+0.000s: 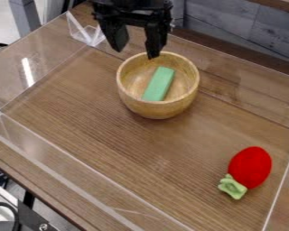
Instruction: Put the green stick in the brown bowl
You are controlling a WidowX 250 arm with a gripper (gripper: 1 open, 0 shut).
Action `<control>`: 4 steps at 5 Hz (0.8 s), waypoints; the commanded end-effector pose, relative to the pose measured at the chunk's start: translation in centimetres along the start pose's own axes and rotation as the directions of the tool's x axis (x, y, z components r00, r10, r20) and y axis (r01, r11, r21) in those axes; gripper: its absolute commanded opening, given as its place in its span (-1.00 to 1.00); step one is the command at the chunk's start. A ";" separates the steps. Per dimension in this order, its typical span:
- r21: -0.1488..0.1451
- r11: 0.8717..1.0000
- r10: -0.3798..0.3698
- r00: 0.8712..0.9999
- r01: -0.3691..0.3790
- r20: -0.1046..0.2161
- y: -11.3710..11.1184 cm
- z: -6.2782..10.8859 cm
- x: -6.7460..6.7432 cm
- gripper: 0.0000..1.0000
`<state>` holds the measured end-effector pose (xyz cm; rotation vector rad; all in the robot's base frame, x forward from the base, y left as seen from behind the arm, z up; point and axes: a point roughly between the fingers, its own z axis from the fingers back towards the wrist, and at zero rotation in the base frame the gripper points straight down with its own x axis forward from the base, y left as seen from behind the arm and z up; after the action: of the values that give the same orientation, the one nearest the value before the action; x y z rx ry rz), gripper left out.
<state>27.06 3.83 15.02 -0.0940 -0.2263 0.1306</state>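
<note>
The green stick (159, 85) lies flat inside the brown bowl (130, 101), slanted along the bowl's pale floor. My gripper (135, 42) hangs above the bowl's far rim, pointing down. Its two dark fingers stand apart with nothing between them, so it is open. The fingertips are clear of the stick and the bowl.
A red round toy (249, 167) with a green leafy stem (233, 188) lies at the front right. Clear plastic walls (39, 149) fence the wooden table top on all sides.
</note>
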 end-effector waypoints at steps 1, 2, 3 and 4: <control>-0.015 0.998 -0.061 0.997 0.062 0.052 0.3 2.1 0.3 1.00; -0.029 0.993 -0.116 0.991 0.118 0.064 0.8 3.1 0.3 1.00; -0.027 0.997 -0.076 0.995 0.078 0.066 1.1 3.8 -0.2 1.00; -0.030 0.999 -0.033 0.998 0.035 0.060 1.2 4.1 -0.7 1.00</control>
<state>25.23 4.95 17.45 -0.1308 -0.2447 0.0908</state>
